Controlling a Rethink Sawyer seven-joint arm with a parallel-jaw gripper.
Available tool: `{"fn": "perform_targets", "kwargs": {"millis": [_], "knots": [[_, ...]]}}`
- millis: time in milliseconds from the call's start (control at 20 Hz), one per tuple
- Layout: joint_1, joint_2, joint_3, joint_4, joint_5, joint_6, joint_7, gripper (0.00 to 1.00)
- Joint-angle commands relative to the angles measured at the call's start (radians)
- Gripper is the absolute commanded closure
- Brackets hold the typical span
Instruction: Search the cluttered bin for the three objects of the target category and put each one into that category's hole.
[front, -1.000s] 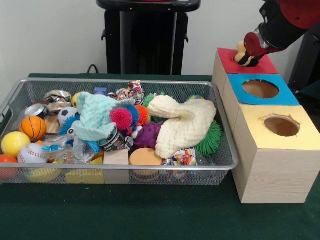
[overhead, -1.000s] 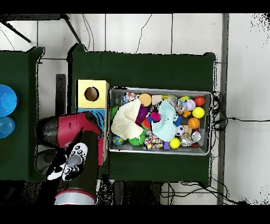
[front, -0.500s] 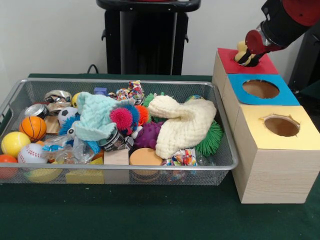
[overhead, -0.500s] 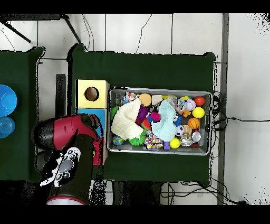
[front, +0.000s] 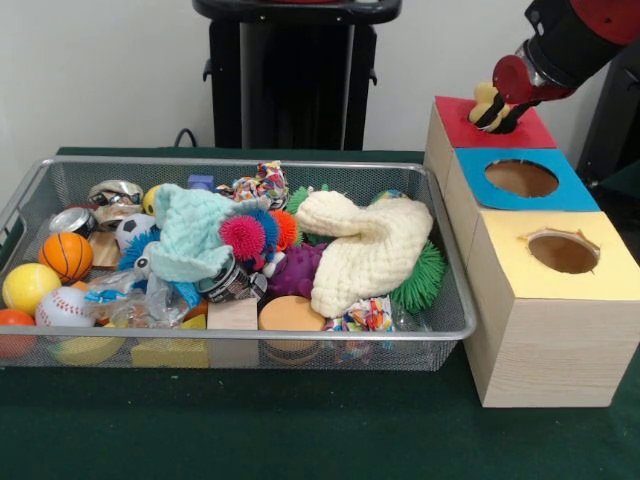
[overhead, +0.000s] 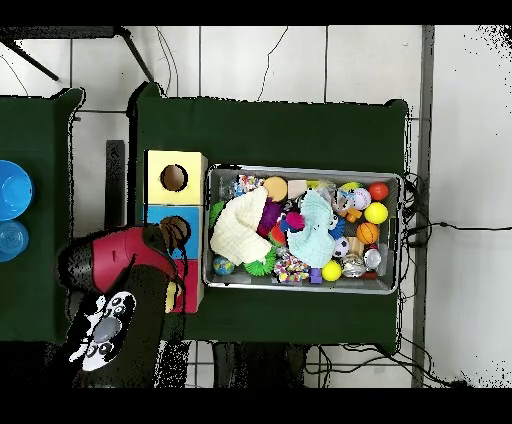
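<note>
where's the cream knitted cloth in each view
Front view: the cream knitted cloth lies right of centre in the wire bin, near the boxes.
Overhead view: the cloth fills the bin's left end.
Shared landmark: the yellow-topped box just outside that end of the bin.

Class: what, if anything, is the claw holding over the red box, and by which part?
The claw holds a yellow toy over the red box; the gripped part is hidden.
</note>
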Motion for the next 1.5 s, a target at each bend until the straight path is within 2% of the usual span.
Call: {"fn": "perform_targets", "kwargs": {"millis": [50, 450, 1200, 1500], "knots": [[-0.004, -0.01, -0.018, 0.034, -0.022, -0.253, 0.298, 0.0], [0.004, -0.049, -0.024, 0.063, -0.005, -0.327, 0.314, 0.0], [-0.007, -0.106, -0.033, 0.078, -0.01, -0.284, 0.27, 0.0], [-0.01, -0.134, -0.032, 0.078, -0.015, -0.236, 0.237, 0.0]]}}
